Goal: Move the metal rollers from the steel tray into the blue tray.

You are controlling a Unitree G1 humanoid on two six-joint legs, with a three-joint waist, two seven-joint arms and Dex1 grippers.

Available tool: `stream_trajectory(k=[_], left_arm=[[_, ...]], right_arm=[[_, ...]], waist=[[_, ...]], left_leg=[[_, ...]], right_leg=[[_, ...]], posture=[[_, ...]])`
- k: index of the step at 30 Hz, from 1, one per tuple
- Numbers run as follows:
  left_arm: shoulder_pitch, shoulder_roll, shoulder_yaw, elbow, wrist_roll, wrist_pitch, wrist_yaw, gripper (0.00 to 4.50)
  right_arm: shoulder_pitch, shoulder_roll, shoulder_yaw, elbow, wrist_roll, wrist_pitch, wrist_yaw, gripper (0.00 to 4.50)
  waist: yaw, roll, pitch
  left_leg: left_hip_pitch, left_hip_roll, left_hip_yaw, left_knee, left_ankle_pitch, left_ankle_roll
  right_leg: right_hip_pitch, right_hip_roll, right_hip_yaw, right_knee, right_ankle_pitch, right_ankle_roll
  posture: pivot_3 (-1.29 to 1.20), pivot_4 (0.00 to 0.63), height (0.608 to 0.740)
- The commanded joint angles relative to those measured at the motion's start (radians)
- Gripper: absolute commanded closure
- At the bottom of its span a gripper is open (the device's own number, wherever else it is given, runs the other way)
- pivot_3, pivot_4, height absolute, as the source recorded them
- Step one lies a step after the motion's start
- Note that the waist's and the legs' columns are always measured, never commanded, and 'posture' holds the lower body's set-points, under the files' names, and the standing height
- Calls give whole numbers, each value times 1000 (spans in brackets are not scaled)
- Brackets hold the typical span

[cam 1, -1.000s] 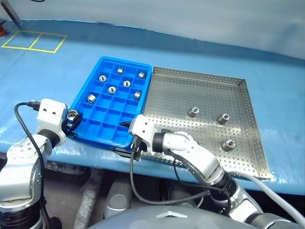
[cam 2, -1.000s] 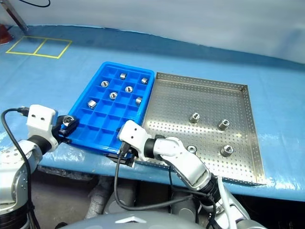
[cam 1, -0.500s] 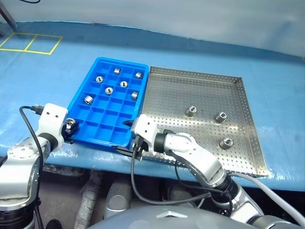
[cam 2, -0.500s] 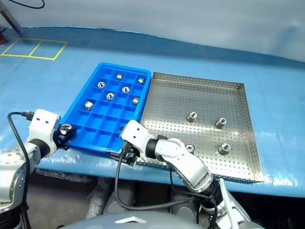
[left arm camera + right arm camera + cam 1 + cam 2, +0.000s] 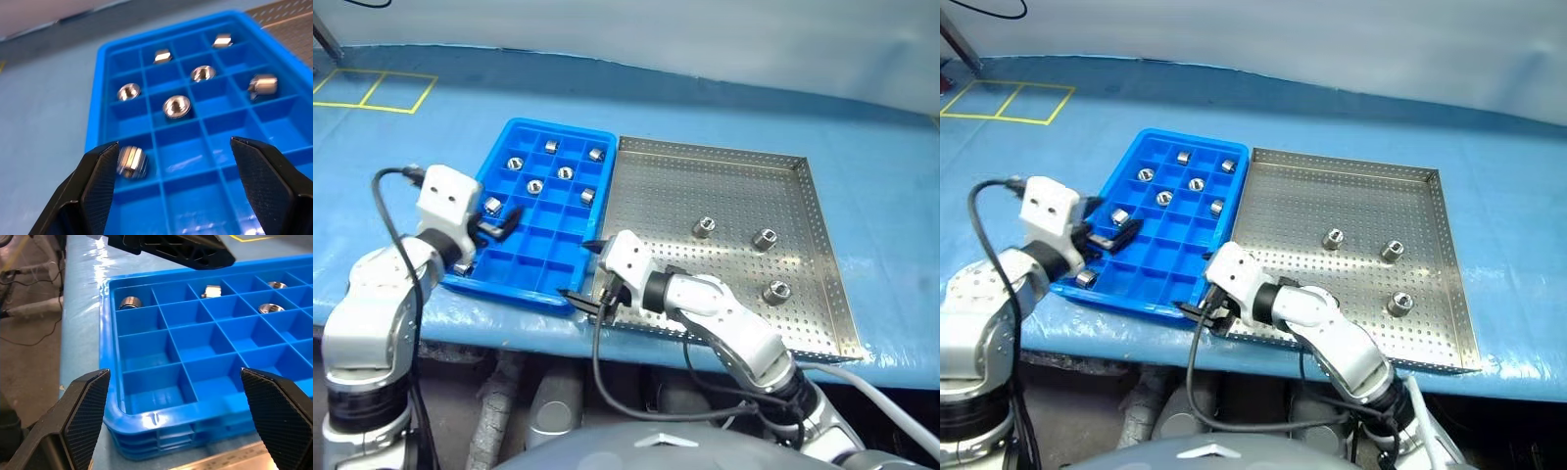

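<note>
The blue tray (image 5: 563, 124) lies left of the steel tray (image 5: 734, 186). Three metal rollers (image 5: 765, 237) stand on the steel tray's perforated floor. Several more rollers (image 5: 566, 173) sit in the blue tray's far compartments, and one roller (image 5: 462, 266) lies in its near-left corner compartment. My left gripper (image 5: 499, 225) hovers open over the blue tray's left side with nothing between its fingers (image 5: 93, 186). My right gripper (image 5: 582, 272) stands open and empty at the blue tray's near right corner, its fingers (image 5: 83, 406) wide apart.
Both trays rest on a blue sheet (image 5: 862, 147) covering the table, whose front edge runs just below them. Yellow tape squares (image 5: 372, 88) mark the far left. Black cables hang from both wrists.
My left gripper has opened and let go of its roller, which now lies in the blue tray's near-left corner compartment. The left hand moved right and up over the tray.
</note>
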Motion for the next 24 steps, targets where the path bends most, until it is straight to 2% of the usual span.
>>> stream_trajectory(k=[1, 3, 6, 9, 14, 18, 24], left_arm=[[-79, -10, -138, 91, -66, -157, -202, 453], [-150, -26, -235, 179, -78, -204, -304, 453], [-235, -62, -295, 294, -70, -241, -345, 453], [-377, -122, -387, 488, 32, -303, -320, 453], [-559, -243, -448, 770, 114, -380, -296, 453], [-678, -326, -516, 993, 178, -482, -357, 453], [-810, -452, -543, 1312, 271, -605, -317, 453]], right_arm=[[49, -39, -48, -103, 13, 21, -9, 0], [99, -75, -77, -153, 19, 44, -16, 0], [147, -108, -106, -209, 29, 69, -25, 0], [223, -147, -159, -289, 41, 107, -41, 0], [299, -174, -225, -347, 33, 147, -89, 0], [326, -165, -261, -359, 29, 161, -131, 0], [338, -143, -262, -364, 25, 161, -178, 0]], waist=[[-4, 0, 0], [-9, 0, 0], [-35, 0, 0], [-55, 0, 0], [-85, 0, 0], [-110, 0, 0], [-137, 0, 0]], left_leg=[[0, 0, 0, 0, 0, 0], [0, 0, 0, 0, 0, 0], [-1, -1, 1, 1, 0, 1], [-1, 0, -1, 2, 0, 1], [-2, -1, -1, 4, 0, 2], [-2, -1, 0, 4, -1, 2], [-2, -1, 1, 5, -1, 3]], right_leg=[[0, 0, 0, 0, -1, -1], [0, 0, 0, -1, -1, 0], [0, 0, 1, -1, -1, 1], [1, 1, 0, 0, 1, 5], [1, 1, 1, 0, 2, 6], [1, 1, 2, -1, 2, 7], [1, 2, 3, -1, 2, 7]], posture=[[120, 150, 740], [95, 150, 740], [54, 150, 740], [15, 150, 740], [-50, 150, 740], [-85, 150, 740], [-125, 150, 740]])
